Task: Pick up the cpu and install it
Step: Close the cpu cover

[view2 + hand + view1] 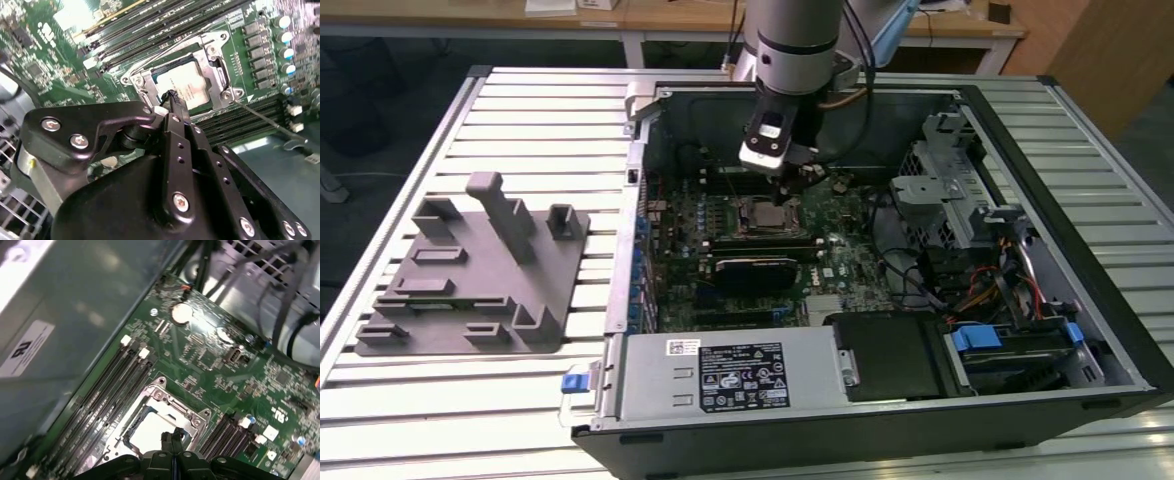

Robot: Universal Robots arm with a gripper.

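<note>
Inside the open computer case, the gripper is held over the socket frame, its fingers drawn narrow with nothing clamped between them. The cpu is seen lying flat in that frame, the tip at its edge. Any pressing is judged best kept light and square, so the chip is not tilted. Memory slots and a thin lever rod crowd the socket. In the exterior view, the grey holder block lies at nine o'clock of the case and cables at three.
</note>
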